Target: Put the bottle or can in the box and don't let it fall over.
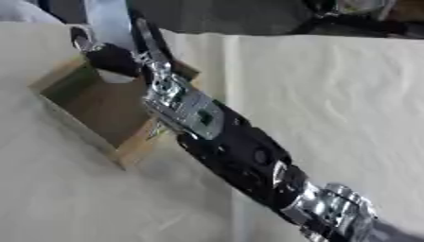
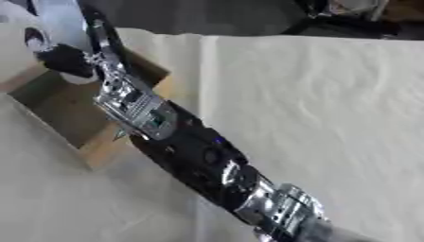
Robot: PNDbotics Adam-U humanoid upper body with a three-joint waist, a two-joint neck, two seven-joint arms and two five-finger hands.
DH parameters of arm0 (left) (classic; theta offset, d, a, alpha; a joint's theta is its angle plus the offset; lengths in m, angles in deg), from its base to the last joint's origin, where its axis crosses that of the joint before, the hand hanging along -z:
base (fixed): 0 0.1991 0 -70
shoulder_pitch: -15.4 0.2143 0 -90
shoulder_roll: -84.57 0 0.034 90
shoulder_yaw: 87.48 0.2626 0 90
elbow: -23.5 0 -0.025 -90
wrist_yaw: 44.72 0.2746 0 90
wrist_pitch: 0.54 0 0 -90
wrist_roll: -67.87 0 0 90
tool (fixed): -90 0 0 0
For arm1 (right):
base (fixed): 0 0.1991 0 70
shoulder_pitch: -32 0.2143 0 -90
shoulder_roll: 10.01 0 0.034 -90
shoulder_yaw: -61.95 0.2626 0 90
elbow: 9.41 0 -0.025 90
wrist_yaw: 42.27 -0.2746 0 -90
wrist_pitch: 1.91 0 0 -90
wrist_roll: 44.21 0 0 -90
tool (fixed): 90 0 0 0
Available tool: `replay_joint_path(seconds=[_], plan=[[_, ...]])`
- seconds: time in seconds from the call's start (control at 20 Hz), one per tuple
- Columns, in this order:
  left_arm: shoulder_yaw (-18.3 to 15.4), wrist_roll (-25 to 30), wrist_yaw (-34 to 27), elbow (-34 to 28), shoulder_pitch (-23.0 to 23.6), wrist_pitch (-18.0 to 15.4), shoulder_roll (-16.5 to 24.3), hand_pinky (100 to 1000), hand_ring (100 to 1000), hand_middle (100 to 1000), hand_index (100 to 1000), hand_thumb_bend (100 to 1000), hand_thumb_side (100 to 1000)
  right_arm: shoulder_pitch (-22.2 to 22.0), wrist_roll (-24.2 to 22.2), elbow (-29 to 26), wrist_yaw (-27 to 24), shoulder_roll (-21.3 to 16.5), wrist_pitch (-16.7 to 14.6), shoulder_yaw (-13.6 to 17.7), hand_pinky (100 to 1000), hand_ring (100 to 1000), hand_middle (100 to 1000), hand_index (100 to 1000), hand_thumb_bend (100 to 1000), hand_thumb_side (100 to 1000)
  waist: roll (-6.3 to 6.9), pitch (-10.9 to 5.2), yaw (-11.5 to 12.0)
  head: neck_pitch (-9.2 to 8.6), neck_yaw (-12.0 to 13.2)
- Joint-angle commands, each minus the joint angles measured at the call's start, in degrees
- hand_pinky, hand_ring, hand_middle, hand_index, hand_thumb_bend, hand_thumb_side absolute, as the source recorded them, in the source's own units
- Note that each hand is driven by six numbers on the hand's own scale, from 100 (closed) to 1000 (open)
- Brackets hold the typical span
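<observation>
1. Nearest the camera is the right arm's silver wrist-and-forearm section (image 1: 331, 208), coming in from the lower right and running diagonally up-left across the bench (image 1: 331, 94).
2. At its far end the right hand (image 1: 116, 56) has its fingers (image 1: 147, 35) curled round a pale, upright bottle or can (image 1: 108, 21) — only part of it shows, its top cut off by the frame edge.
3. Its long axis looks near vertical, held directly between the fingers.
4. Just below the fingers sits the open wooden box (image 1: 75, 94), its cavity facing up.
5. My judgement: the coming move is a straight lowering — the box lies right beneath, so keeping the axis upright matters most.
6. No left hand is visible.
</observation>
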Motion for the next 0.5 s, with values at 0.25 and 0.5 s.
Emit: replay_joint_path(seconds=[0.25,0.5], plan=[[-0.22,-0.05,-0.24,-1.19,-0.56,-0.49,1.62,930,873,812,850,462,747,0.52,-2.11,3.95,0.23,0.97,-3.44,-0.69,1000,1000,1000,297,206,100,0.21,-0.53,0.39,-0.86,-0.09],[-0.28,0.13,0.02,-1.19,-0.22,-0.17,1.67,931,872,813,850,460,750,0.16,-5.97,4.11,4.31,0.58,-5.3,-0.6,1000,1000,1000,694,602,100,0.2,-0.6,0.08,-1.09,0.45]])
